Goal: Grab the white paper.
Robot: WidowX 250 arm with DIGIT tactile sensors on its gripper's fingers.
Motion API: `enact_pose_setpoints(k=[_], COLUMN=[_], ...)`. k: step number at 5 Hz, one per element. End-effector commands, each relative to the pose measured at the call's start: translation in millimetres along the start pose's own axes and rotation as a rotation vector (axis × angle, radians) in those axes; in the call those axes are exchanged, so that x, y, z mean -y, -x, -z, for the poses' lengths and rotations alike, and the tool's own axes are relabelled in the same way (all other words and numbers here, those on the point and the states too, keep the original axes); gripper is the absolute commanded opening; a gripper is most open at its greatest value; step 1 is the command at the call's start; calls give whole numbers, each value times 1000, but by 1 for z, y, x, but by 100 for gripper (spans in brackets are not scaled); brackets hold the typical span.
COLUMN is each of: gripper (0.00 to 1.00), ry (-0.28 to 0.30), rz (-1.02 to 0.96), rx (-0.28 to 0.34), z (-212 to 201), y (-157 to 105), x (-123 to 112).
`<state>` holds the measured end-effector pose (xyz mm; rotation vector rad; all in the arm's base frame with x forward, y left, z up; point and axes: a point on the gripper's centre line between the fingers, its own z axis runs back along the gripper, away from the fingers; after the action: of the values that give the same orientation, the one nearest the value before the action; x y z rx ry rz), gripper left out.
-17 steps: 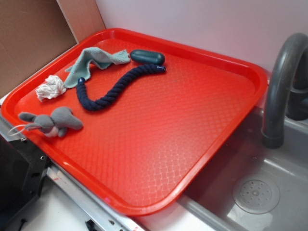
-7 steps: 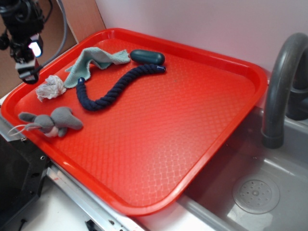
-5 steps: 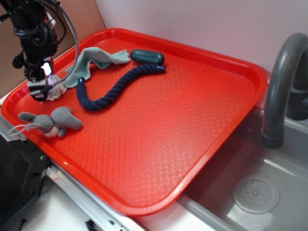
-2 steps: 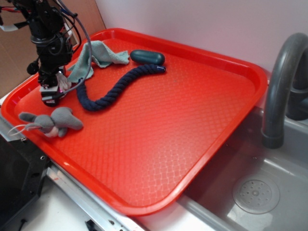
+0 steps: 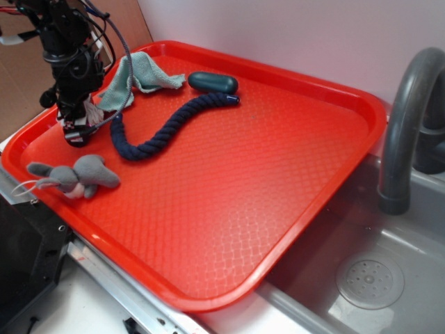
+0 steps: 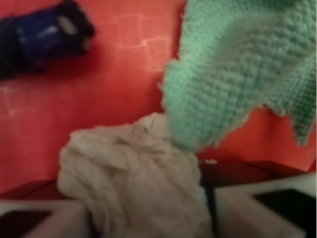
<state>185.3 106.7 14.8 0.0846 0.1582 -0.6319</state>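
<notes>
A: Where is the white paper (image 6: 136,173)?

B: At the bottom centre of the wrist view, a crumpled off-white wad with soft creases and greyish-pink shadows. It sits between the two pale fingers (image 6: 42,218) along the lower edge, which pinch it from both sides.

A: And in the exterior view?

B: The gripper (image 5: 75,132) stands at the upper left of the frame, low over the left corner of the red tray (image 5: 292,139). Only a small whitish patch of the paper shows among the black fingers there.

A: What is close by?

B: The green cloth (image 6: 237,69) overlaps the wad's upper right edge. The dark blue rope (image 5: 167,125) lies just right of the gripper, the grey plush mouse (image 5: 73,176) below it.
</notes>
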Motion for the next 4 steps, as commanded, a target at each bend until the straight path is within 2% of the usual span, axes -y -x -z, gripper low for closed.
enact_pose_setpoints(k=[1, 2, 3, 4], gripper=[0, 0, 0, 0], ry=[-86, -67, 58, 74], rz=[-334, -587, -790, -796], rx=[-79, -80, -5, 88], z=[-83, -121, -148, -180], y=[-6, -7, -9, -14], x=[28, 45, 57, 74])
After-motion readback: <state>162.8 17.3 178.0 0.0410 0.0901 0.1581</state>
